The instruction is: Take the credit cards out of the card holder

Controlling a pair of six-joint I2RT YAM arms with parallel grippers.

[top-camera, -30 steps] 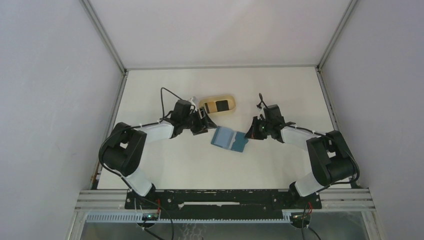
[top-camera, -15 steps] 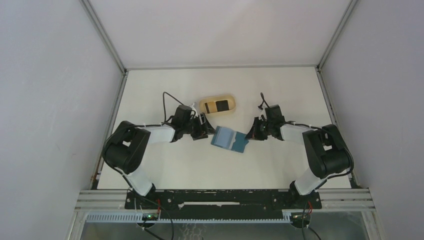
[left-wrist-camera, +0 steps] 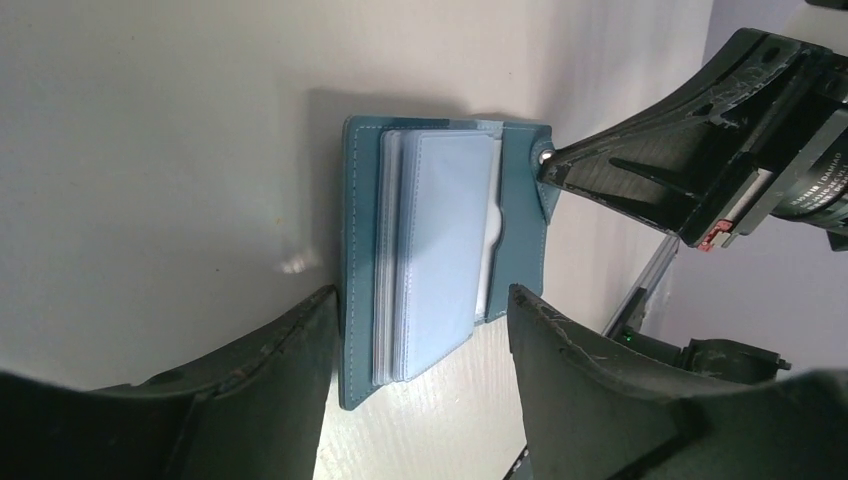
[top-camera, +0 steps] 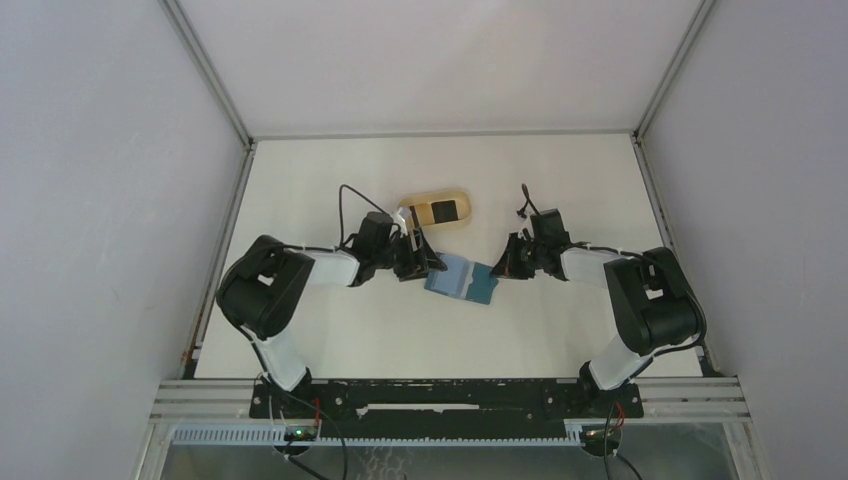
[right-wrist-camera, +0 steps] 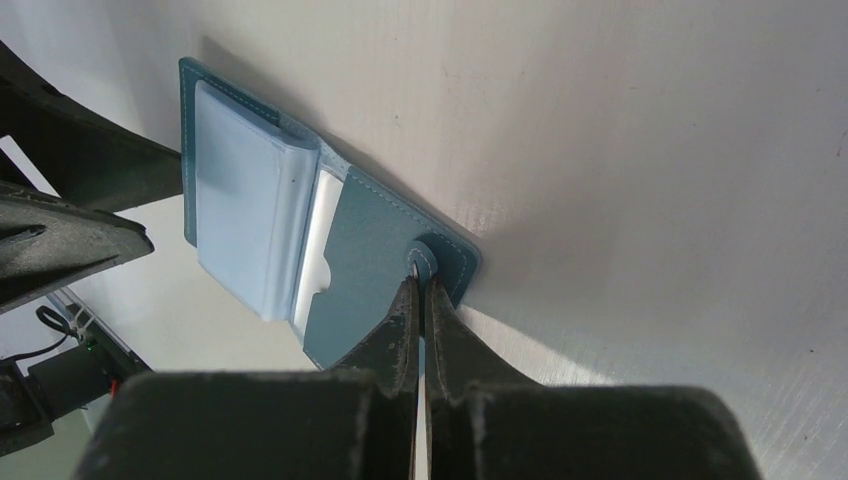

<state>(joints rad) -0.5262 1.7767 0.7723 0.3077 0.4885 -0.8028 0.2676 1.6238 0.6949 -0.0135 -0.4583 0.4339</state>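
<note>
The teal-blue card holder (top-camera: pixel 461 281) lies open on the white table, its stack of pale blue sleeves (left-wrist-camera: pixel 440 235) fanned up. A white credit card edge (right-wrist-camera: pixel 318 236) shows in the inner pocket. A black card (top-camera: pixel 442 211) lies in the tan tray. My right gripper (right-wrist-camera: pixel 422 285) is shut on the holder's closure tab (right-wrist-camera: pixel 421 256) at its right end. My left gripper (left-wrist-camera: pixel 420 300) is open at the holder's left end, and the near edge of the sleeves lies between its fingertips; one finger (left-wrist-camera: pixel 300 330) sits against the cover's edge.
The tan rounded tray (top-camera: pixel 411 211) stands just behind the holder, close to my left wrist. Metal frame rails run along both sides of the table and along its near edge.
My left gripper has moved slightly right at the holder's left end, still open. The right gripper and the holder have stayed put.
</note>
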